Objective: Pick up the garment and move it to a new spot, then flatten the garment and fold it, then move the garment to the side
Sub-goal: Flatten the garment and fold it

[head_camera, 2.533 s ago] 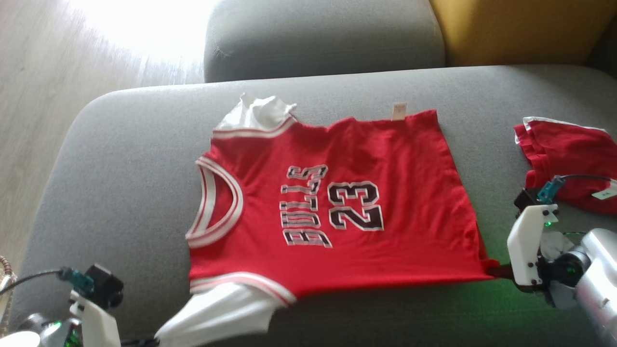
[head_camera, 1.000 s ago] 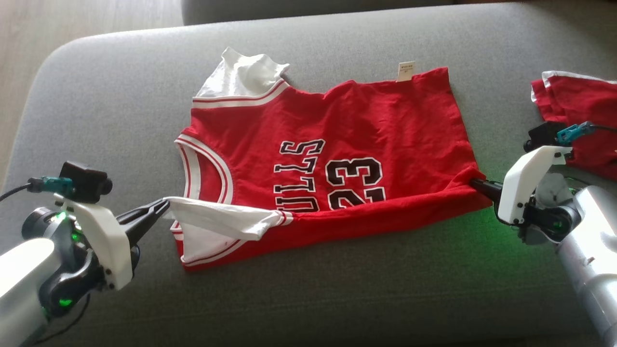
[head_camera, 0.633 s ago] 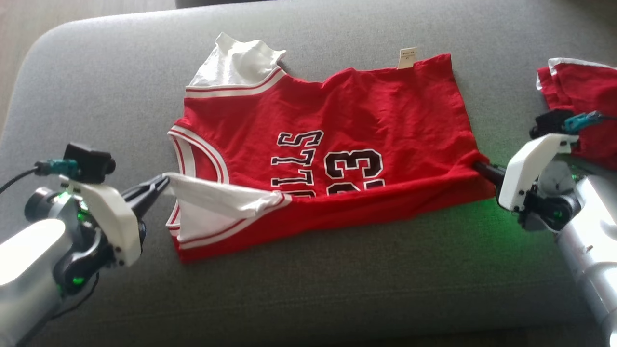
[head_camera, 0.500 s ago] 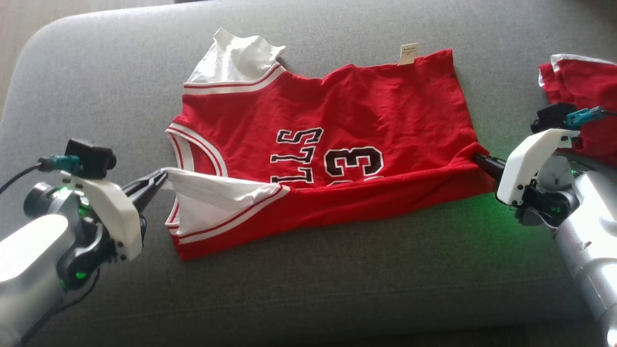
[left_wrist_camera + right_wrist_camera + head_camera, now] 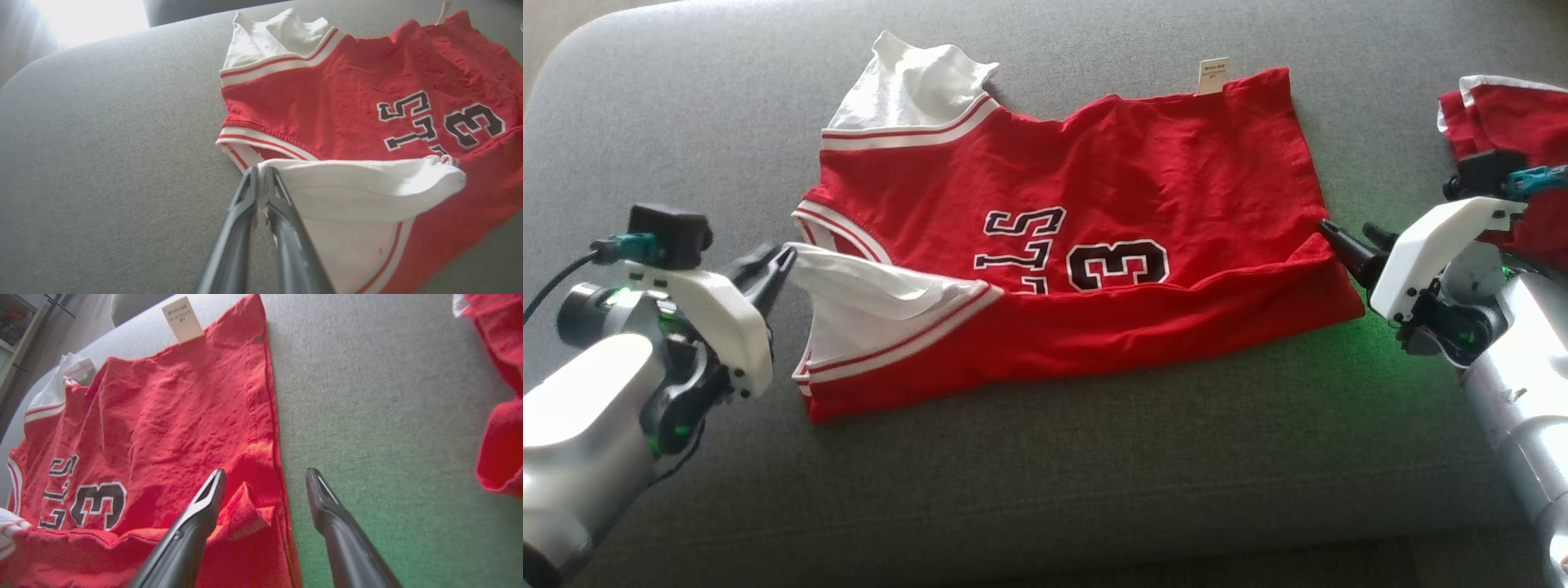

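Head cam, near to far. Grey sofa cushion (image 5: pixel 1045 474) runs across the near edge at 6 o'c. L gripper (image 5: pixel 783 253) comes in from 8 o'c, fingers pinched tight together on the edge of the near sleeve (image 5: pixel 874 286). The sleeve is white and held up off the cushion, stretched from the tips toward 3 o'c. R gripper (image 5: pixel 1347 230) comes in from 4 o'c, jaws wide apart, gripping nothing. In the R wrist cam one finger is over the hem corner where the cloth bunches and the other is over the cushion; contact w/ the cloth can't tell. Green glow on the cushion by the R wrist.

Red shirt (image 5: pixel 1143 163) lies mid-cushion, neck hole at 9 o'c, hem at 3 o'c, so the L gripper sits at its neck end and the R gripper at its hem end. The near long side is turned up toward 12 o'c as a flap (image 5: pixel 1176 314), which covers the near part of the black & white print; "LS" and "3" show above it. Rest of the shirt is flat w/ small wrinkles.

Far side: other sleeve (image 5: pixel 915 77), white and crumpled, at 11 o'c of the shirt. Label (image 5: pixel 1213 75) sticks out past the far edge at 1 o'c onto the cushion. Second red cloth (image 5: pixel 1515 122) w/ white trim lies at 2 o'c, well apart from the shirt, partly behind the R wrist cam.
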